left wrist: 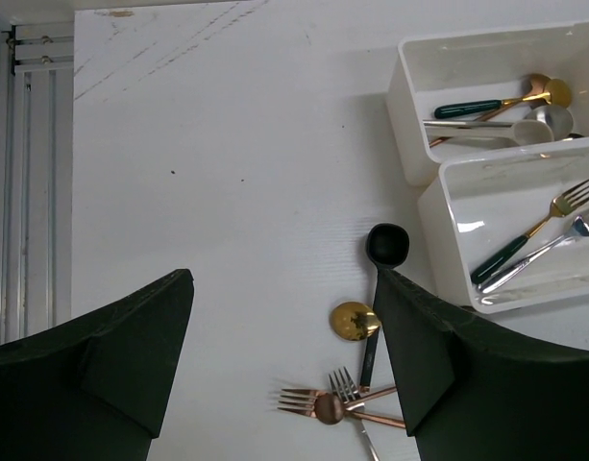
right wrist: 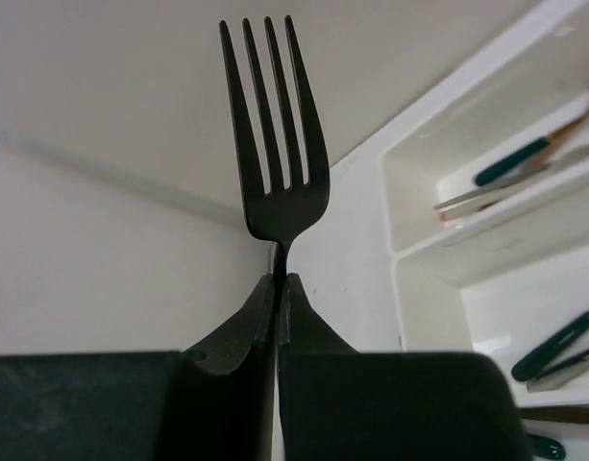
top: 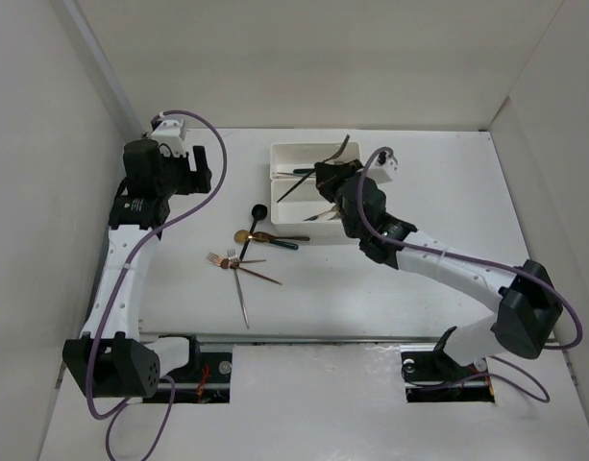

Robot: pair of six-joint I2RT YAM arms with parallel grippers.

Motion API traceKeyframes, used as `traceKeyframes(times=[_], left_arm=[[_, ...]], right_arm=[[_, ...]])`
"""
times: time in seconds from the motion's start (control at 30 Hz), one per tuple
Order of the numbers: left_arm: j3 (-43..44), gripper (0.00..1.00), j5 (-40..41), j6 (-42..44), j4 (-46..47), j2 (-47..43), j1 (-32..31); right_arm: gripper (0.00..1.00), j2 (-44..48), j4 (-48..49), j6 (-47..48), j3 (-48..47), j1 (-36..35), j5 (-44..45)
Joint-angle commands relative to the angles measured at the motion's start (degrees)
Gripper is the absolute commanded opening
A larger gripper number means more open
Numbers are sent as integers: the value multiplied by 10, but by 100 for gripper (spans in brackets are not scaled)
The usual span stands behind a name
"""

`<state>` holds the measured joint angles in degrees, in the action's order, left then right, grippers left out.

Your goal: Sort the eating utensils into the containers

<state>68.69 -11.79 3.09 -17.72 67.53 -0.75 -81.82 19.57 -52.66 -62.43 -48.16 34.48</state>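
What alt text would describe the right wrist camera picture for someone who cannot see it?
The right gripper pinches a black fork by its neck, tines pointing up. To the right sit two white trays holding teal-handled utensils.

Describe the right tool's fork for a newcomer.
Find the two white trays at the table's far side. The right tool hangs over them, shut on a fork. It is the only all-black fork; others are copper, silver or gold.

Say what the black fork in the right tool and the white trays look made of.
Black four-tined fork: likely coated metal; thin stiff tines, dull sheen. White rectangular trays: probably plastic; smooth glossy walls, rounded corners.
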Motion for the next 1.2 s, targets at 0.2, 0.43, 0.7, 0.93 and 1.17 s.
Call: traceKeyframes(times=[0.2,0.43,0.7,0.93,1.17], left_arm=[[-5,75,-15,-11,15,-5,-1],[-5,75,-15,-11,15,-5,-7],[-10,75,-10,-11,15,-10,-7],[-10,75,-10,-11,15,-10,-7],[-10,75,-10,-11,15,-10,-7]], right_arm=[[0,-57,-237,-436,-45,25,137],[0,-130,-368,-551,-80,36,87],[31,-167,-369,-559,-91,41,57],[61,-155,-369,-559,-86,47,40],[79,-105,-115,101,-138,47,5]])
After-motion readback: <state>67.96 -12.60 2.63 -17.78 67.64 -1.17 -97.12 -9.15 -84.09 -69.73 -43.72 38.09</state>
